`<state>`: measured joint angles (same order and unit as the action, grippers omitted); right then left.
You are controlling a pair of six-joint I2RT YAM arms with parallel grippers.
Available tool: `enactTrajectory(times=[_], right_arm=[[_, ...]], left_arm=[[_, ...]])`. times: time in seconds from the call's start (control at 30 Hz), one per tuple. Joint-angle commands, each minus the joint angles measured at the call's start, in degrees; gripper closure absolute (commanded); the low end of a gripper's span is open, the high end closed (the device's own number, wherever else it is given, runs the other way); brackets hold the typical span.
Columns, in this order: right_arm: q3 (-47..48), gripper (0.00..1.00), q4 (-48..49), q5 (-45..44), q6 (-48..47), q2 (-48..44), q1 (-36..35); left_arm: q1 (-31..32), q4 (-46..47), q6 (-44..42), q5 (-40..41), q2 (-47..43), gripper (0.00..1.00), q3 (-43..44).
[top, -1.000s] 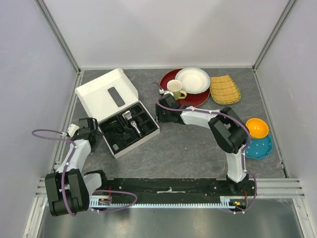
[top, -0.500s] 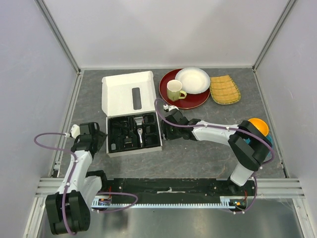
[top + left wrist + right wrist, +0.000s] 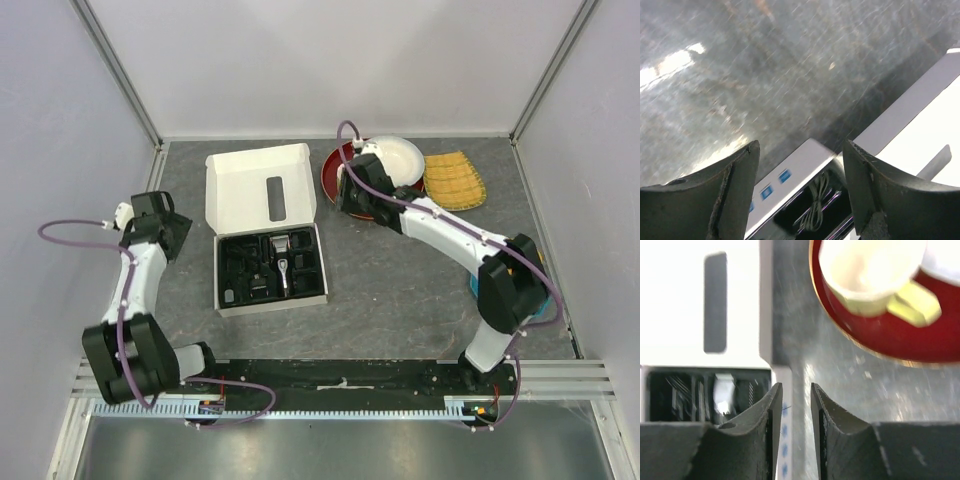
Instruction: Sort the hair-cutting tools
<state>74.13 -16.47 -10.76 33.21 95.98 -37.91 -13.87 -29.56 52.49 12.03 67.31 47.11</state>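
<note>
Two arms, top view: neither holds anything. The left gripper (image 3: pixel 176 238) sits left of the white box (image 3: pixel 270 306), apart from it. The right gripper (image 3: pixel 348 200) hangs over the left front part of the red plate (image 3: pixel 333 165).
Top, container: box open, lid folded back flat; a black tray (image 3: pixel 228 252) fills the base.
Top, contents: hair clipper (image 3: pixel 283 260) lies in a middle cell. Other black pieces fill the cells around it, too dark for me to name.
Left wrist, jaws: spread wide, nothing between them, box corner ahead.
Left wrist, contents: a looped cord (image 3: pixel 815 200) shows in the nearest cell.
Right wrist, jaws: a narrow slit, gripping nothing, grey tabletop (image 3: pixel 850 390) visible through it.
Right wrist, container: yellow mug (image 3: pixel 875 275) stands on the red plate; too blurred to see what is inside.
Risk, right: it hangs close to the mug, so a sideways swing could tip it.
Risk, left: a low approach could catch the box wall and slide the box.
Risk, picking: the parts are black on a black tray, so I could grip the wrong piece or a divider.
</note>
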Motion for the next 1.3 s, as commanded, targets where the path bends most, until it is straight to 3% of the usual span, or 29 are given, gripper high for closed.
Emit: enactTrajectory(times=[0.0,0.23,0.57,0.93,1.1,1.27], right_arm=[[11.9,0.67,-1.5,1.4,-2.9,9.7,0.6],[20.3,0.75,-1.8,0.1,-3.6,18.9,1.3],[24.0,0.76,0.5,1.2,-7.3,26.7,1.3],[23.1,0.75,12.9,16.7,-9.9,31.8,4.6],[18.2,0.74,20.1,21.0,-8.1,28.1,6.0],[13.7,0.73,24.1,23.1,-6.4,23.4,6.7]], left_arm=[[-1.4,2.7,-5.0,-4.4,10.6,0.27,8.7],[-3.9,2.5,-8.8,-10.8,25.4,0.32,17.5],[-3.4,12.7,-10.2,-23.4,35.8,0.39,18.5],[-3.4,19.8,-13.4,-42.2,40.7,0.39,21.1],[-3.3,27.7,-9.1,-52.7,38.7,0.38,19.1],[-3.3,29.3,-7.4,-55.7,34.8,0.37,18.0]])
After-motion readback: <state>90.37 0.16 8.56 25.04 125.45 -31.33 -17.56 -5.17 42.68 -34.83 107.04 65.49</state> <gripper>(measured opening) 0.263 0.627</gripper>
